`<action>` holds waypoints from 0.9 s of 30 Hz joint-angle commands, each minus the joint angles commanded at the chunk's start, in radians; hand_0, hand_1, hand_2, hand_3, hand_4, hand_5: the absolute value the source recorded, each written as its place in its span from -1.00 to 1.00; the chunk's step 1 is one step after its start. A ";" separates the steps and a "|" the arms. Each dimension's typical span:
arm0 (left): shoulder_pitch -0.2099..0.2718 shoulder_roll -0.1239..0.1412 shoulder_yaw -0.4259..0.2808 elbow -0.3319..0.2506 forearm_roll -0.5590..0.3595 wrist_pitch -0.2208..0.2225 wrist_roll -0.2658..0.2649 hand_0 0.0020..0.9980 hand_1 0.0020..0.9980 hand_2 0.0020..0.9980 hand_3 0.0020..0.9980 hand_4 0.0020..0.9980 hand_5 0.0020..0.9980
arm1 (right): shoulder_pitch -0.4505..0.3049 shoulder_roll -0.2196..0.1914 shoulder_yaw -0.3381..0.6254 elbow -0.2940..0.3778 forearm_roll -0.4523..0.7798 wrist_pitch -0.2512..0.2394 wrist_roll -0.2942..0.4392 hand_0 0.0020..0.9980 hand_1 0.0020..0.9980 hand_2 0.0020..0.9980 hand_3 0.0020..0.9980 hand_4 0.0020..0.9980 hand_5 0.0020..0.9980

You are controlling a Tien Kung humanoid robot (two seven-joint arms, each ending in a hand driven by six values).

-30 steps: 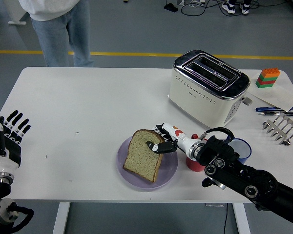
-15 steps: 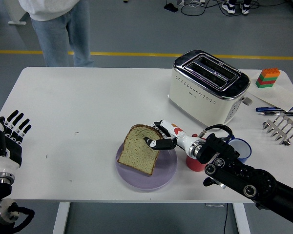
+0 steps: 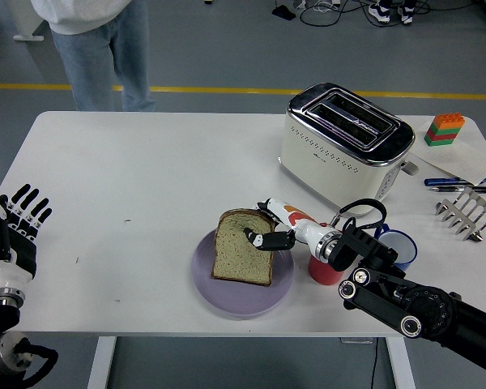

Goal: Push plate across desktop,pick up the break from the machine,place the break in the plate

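A slice of brown bread point(image 3: 241, 254) lies on the lilac plate point(image 3: 227, 298) near the table's front edge. My right hand point(image 3: 269, 227) reaches in from the lower right, its fingers still pinching the slice's upper right corner. The cream toaster point(image 3: 343, 146) stands at the back right with both slots empty. At the left edge of the table my left hand point(image 3: 14, 227) rests with fingers spread and holds nothing.
A red cup point(image 3: 325, 271) and a blue cup point(image 3: 397, 247) stand just behind my right wrist. A toast rack point(image 3: 467, 212), pens point(image 3: 455, 184) and a stack of coloured blocks point(image 3: 444, 129) lie at the far right. A person point(image 3: 97, 49) stands beyond the table's far left side.
The bread was tilted and held above the plate; it now sits straighter on the plate. My right forearm shifted slightly. The left hand has not moved.
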 joint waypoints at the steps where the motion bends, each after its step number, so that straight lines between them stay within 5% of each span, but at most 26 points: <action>1: 0.000 0.000 0.001 0.000 0.000 0.000 -0.001 0.54 0.53 0.63 0.49 -0.01 1.00 | 0.000 0.001 0.001 -0.002 -0.014 -0.004 0.002 0.12 0.15 0.09 0.07 0.15 -0.32; 9: 0.003 0.000 0.003 0.000 -0.002 0.002 -0.005 0.54 0.52 0.63 0.49 -0.01 1.00 | 0.002 0.001 0.019 -0.019 -0.107 -0.045 0.029 0.17 0.21 0.14 0.12 0.18 -0.26; 27: -0.001 -0.001 -0.002 0.000 -0.001 0.003 -0.008 0.54 0.52 0.63 0.48 -0.01 1.00 | 0.008 -0.007 0.044 -0.013 -0.162 -0.051 0.043 0.23 0.28 0.24 0.20 0.22 -0.21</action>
